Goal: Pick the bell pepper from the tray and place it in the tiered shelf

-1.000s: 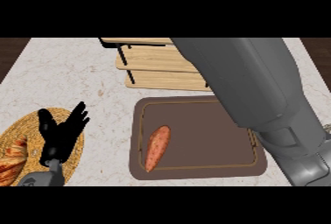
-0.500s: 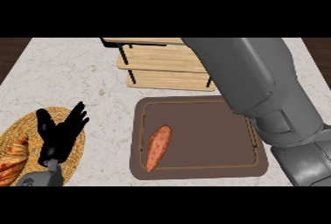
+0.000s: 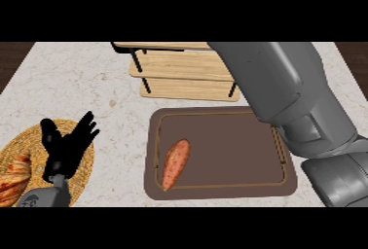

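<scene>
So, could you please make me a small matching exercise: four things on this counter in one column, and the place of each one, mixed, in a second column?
Things:
1. sweet potato
2. tiered shelf
3. left hand
4. tray

Places:
A. behind the tray, at the counter's far side
B. over the woven mat at the left
C. lying on the tray's left part
D. middle of the counter

Pairs: 1-C, 2-A, 3-B, 4-D

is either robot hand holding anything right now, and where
The left robot hand is open and holds nothing. The right robot hand is out of view, so it cannot be told.
</scene>
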Controlling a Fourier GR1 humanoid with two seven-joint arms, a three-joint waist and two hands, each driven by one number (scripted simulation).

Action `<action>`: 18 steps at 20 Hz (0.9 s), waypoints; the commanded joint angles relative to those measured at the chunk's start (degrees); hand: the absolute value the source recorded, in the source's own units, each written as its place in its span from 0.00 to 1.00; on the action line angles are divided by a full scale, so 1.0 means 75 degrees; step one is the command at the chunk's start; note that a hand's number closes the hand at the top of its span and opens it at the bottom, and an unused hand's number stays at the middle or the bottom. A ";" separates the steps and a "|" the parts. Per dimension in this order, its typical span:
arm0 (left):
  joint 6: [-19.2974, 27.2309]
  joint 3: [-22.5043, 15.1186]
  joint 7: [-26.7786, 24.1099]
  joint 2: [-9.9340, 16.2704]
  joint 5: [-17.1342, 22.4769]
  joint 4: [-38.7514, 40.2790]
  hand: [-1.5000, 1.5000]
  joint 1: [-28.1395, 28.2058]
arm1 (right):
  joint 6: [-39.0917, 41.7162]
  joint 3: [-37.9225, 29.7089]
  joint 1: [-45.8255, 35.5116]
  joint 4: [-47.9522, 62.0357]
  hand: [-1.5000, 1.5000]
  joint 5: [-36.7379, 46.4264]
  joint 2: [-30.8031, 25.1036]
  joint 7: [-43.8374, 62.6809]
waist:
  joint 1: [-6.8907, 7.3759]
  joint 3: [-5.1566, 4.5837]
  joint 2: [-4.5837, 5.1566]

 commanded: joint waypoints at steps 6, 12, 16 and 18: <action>0.0113 -0.0168 0.0064 -0.0219 -0.0151 -0.0138 0.50 0.0113 | -0.0865 -0.0695 -0.0140 0.0258 1.00 -0.0182 -0.0123 0.0089 | 0.0067 -0.0017 0.0030; 0.0106 -0.0030 -0.0220 -0.0211 -0.0168 0.0047 0.50 0.0316 | -0.1440 -0.1300 0.0044 -0.0363 0.00 -0.0753 0.0004 0.0157 | -0.0053 -0.0017 -0.0009; -0.0287 0.0201 -0.0151 0.0131 0.0080 -0.0057 0.50 0.0475 | -0.1635 -0.1724 -0.0132 -0.0613 0.00 -0.1201 -0.0055 0.0042 | -0.0025 -0.0018 -0.0021; -0.0172 0.0109 -0.0053 0.0020 -0.0003 -0.0013 0.50 0.0205 | -0.2167 -0.2114 -0.0180 -0.0479 0.00 -0.1470 -0.0074 -0.0259 | 0.0029 -0.0019 0.0022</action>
